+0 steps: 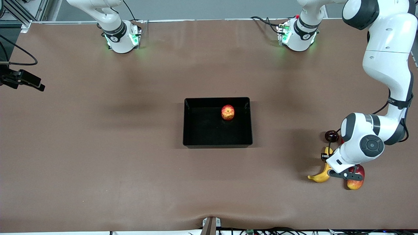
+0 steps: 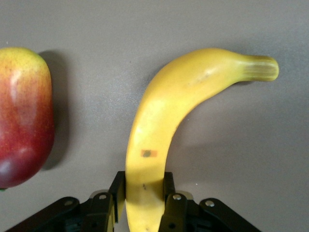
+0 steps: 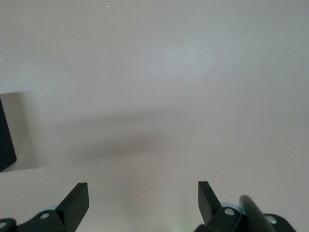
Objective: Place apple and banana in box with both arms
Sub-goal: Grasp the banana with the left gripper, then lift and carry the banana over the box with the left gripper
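The red and yellow apple (image 1: pixel 228 112) lies in the black box (image 1: pixel 209 132) at mid-table, close to the wall nearest the robots' bases. At the left arm's end of the table the yellow banana (image 1: pixel 321 174) (image 2: pixel 183 96) rests on the surface. My left gripper (image 1: pixel 328 162) (image 2: pixel 143 186) is down at it and shut on one end, a finger (image 2: pixel 117 186) pressed on each side. My right gripper (image 3: pixel 143 193) is open over bare table with nothing between its fingers; it shows at the left edge of the front view.
A red-yellow mango-like fruit (image 1: pixel 356 181) (image 2: pixel 24 116) lies right beside the banana, partly under the left wrist. A small dark round fruit (image 1: pixel 332 135) sits just beside them, farther from the front camera. My black right gripper (image 1: pixel 23 80) juts in at the right arm's end.
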Robot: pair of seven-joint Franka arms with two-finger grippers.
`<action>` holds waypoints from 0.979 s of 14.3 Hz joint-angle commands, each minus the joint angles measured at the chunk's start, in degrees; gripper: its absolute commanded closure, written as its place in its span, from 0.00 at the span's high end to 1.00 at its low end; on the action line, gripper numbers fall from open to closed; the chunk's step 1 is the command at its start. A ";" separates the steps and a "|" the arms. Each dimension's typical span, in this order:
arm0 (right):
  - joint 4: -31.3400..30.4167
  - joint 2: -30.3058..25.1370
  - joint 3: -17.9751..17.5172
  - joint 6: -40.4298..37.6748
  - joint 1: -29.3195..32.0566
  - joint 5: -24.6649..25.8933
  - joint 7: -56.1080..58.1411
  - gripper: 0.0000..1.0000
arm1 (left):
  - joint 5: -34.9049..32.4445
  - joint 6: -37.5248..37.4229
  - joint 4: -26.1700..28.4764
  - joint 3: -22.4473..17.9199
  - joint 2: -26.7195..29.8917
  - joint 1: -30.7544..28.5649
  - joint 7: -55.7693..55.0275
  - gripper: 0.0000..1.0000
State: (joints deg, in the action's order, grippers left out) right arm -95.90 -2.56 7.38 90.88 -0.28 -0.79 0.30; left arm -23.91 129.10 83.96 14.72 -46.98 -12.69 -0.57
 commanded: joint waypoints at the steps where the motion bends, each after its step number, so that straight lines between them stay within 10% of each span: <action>1: -0.95 -0.69 -0.96 0.27 1.25 0.70 -0.39 1.00 | -1.40 0.10 -0.11 1.18 1.62 -0.59 0.83 0.00; 8: -0.95 -0.51 -0.96 0.27 1.42 0.70 -0.39 1.00 | -0.88 -9.90 0.42 11.72 10.49 -0.06 -1.79 0.00; 14: -0.95 -0.51 -0.96 0.09 1.51 0.61 -0.48 1.00 | -0.96 -19.93 0.86 27.53 12.53 1.34 -25.92 0.00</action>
State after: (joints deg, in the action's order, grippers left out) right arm -96.11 -2.45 7.42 90.84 -0.09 -0.79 0.29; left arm -23.91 111.25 83.35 38.64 -34.95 -12.08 -18.36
